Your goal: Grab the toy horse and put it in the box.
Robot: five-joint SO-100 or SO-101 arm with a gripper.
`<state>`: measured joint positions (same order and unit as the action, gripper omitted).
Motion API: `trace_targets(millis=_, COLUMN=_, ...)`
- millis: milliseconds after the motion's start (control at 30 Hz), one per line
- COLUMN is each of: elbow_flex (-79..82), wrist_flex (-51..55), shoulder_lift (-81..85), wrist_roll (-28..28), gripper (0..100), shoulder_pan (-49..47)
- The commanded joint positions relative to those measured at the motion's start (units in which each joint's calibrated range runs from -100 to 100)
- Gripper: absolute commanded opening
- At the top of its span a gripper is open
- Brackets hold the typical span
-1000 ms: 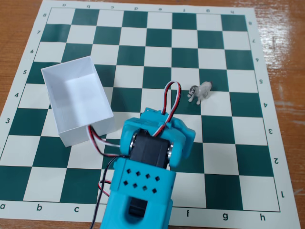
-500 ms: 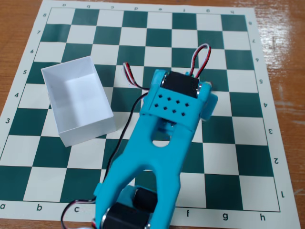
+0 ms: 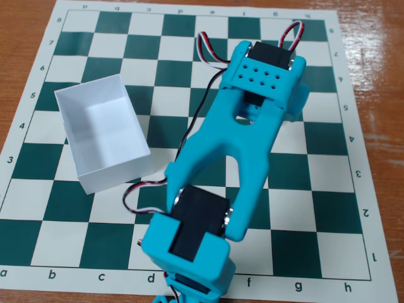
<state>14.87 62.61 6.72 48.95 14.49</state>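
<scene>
The white open-topped box (image 3: 88, 104) stands on the left part of the chessboard, and its inside shows empty. The turquoise arm (image 3: 243, 148) reaches from the board's far side down to the bottom edge of the fixed view. Its elbow servo (image 3: 199, 227) hangs over the near rows, around columns d and e. Only part of the gripper (image 3: 189, 293) shows at the arm's far end; its fingers are hidden under the arm. The toy horse is not in view; it may be hidden under the arm or lie outside the frame.
The green and white chessboard mat (image 3: 315, 208) lies on a wooden table (image 3: 379, 76). Red, white and black servo cables (image 3: 142, 192) loop out to the left of the arm, close to the box's near corner.
</scene>
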Motion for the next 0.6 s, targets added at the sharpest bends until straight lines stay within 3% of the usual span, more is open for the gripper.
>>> trace_targets(millis=0, elbow_flex=-4.54, wrist_flex=-3.06, shoulder_lift=-3.01, wrist_roll=0.06, gripper=27, shoulder_pan=1.44)
trace_targets(millis=100, elbow_flex=-4.99, wrist_flex=-7.04, shoulder_lift=-5.4, wrist_roll=0.16, gripper=32, shoulder_pan=1.94)
trace_targets(millis=567, elbow_flex=-7.63, wrist_flex=-12.03, shoulder_lift=-15.22, wrist_roll=-1.3, gripper=31, shoulder_pan=1.87)
